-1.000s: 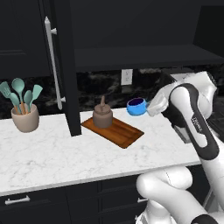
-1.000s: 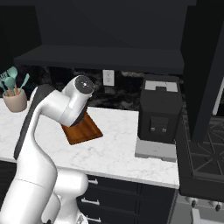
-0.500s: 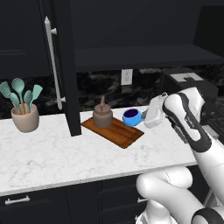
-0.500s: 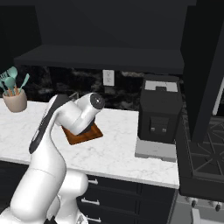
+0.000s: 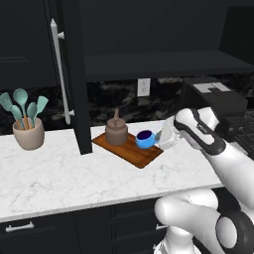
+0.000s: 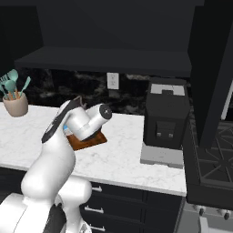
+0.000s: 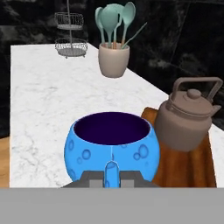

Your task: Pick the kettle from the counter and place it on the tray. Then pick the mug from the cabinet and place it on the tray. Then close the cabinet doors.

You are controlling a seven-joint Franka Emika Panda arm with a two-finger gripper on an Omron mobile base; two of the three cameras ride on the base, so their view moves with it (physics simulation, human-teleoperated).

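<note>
Marble counter [image 5: 59,173] runs under the open cabinet door [image 5: 74,74]. My gripper [image 7: 112,178] is clamped on the mug [image 5: 145,139] by its handle, holding it over the tray [image 5: 130,148] beside the kettle [image 5: 116,131]. From my hand I see a wire basket stand [image 7: 70,39] behind the utensil pot [image 7: 113,59]; the right base view adds a coffee machine [image 6: 166,120].

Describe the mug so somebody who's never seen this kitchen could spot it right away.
Find the white marble counter and the reddish-brown tray on it. At the tray's right end, in the gripper, is the mug: small, round, bright blue, unlike the taller brown-grey kettle beside it.
</note>
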